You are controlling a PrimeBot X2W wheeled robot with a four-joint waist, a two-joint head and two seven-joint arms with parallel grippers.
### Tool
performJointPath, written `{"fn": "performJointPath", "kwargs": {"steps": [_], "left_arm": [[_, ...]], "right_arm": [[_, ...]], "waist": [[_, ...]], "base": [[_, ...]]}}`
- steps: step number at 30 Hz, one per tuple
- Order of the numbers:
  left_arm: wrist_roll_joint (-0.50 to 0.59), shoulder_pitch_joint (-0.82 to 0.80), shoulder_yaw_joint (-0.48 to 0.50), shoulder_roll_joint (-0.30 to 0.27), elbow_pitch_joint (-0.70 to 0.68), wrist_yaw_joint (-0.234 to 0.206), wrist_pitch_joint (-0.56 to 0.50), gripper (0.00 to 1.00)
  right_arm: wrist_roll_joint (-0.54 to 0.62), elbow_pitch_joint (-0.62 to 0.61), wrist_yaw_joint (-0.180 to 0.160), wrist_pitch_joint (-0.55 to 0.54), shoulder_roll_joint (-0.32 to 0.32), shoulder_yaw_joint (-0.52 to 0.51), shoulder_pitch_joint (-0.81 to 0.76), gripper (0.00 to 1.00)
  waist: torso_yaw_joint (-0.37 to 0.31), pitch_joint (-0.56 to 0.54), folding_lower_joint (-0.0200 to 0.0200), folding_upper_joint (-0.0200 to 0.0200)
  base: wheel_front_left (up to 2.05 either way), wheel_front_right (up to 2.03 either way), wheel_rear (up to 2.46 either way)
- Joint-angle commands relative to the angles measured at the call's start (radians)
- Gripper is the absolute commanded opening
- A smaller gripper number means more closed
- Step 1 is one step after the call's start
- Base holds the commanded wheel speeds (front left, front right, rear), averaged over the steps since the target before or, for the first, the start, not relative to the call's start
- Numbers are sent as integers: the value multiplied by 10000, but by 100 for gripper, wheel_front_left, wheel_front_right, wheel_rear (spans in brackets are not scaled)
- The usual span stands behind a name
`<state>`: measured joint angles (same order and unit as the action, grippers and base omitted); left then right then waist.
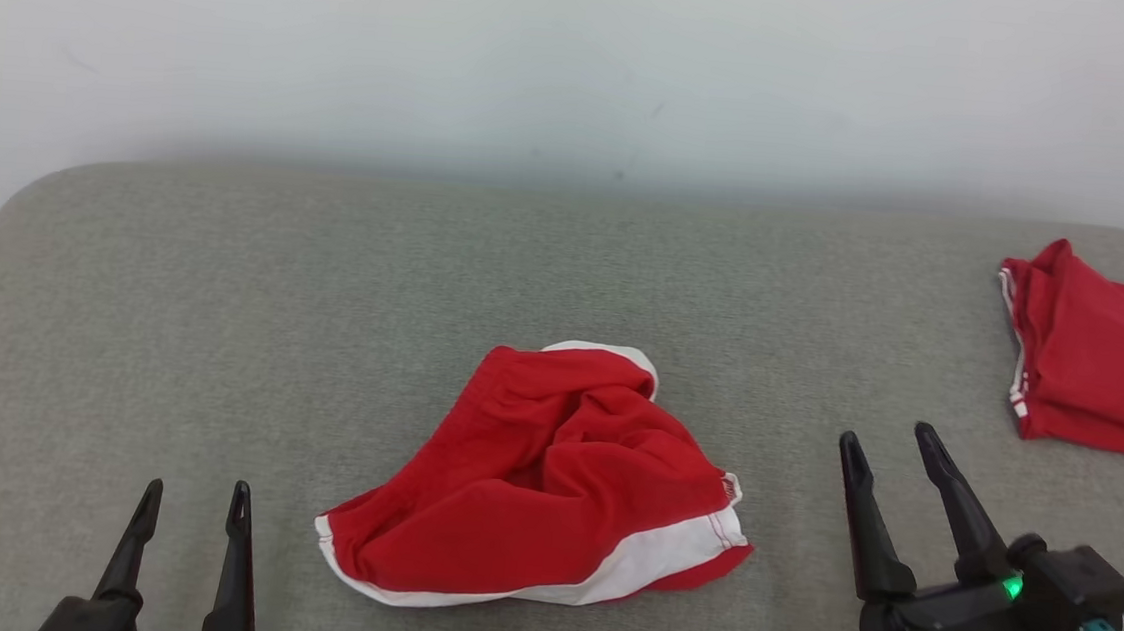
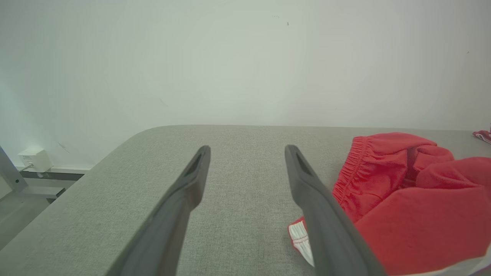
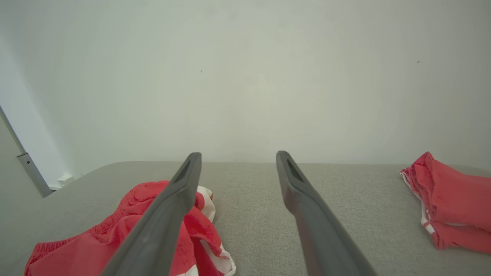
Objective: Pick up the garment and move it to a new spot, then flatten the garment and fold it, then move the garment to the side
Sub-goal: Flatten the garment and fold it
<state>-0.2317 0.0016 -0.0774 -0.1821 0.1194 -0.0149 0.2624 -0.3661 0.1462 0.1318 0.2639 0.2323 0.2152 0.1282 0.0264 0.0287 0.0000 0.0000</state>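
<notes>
On the grey counter (image 1: 224,279) the crumpled red garment (image 1: 549,475) lies near and central, its long axis running left to right between my arms. My left pincer (image 1: 197,487), fingers apart and empty, sits just left of its hem. My right pincer (image 1: 888,437), likewise apart, looks slightly farther off.

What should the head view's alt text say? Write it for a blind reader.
A crumpled red garment with white trim lies centred on a grey surface. Open left pincer and right pincer flank it, touching nothing; a folded red garment sits far right.
</notes>
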Motion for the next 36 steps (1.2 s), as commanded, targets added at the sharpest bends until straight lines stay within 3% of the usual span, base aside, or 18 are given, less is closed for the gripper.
{"fn": "performJointPath", "kwargs": {"steps": [1, 13, 36], "left_arm": [[27, 168, 11, -56, -41, -17, 27, 100], [-29, 196, -32, -193, -92, -77, 27, 100], [-165, 350, -181, -417, 89, -146, -32, 100]], "right_arm": [[69, -110, -27, 1, -91, -144, -271, 100], [288, -792, -27, 3, -587, -1017, -1735, 100], [302, -603, -27, -41, -646, -888, -2061, 100]], "waist": [[-276, 23, 0, 0], [-580, -9, 0, 0], [-310, -162, 0, 0]], "base": [[0, 0, 0], [0, 0, 0], [0, 0, 0]]}}
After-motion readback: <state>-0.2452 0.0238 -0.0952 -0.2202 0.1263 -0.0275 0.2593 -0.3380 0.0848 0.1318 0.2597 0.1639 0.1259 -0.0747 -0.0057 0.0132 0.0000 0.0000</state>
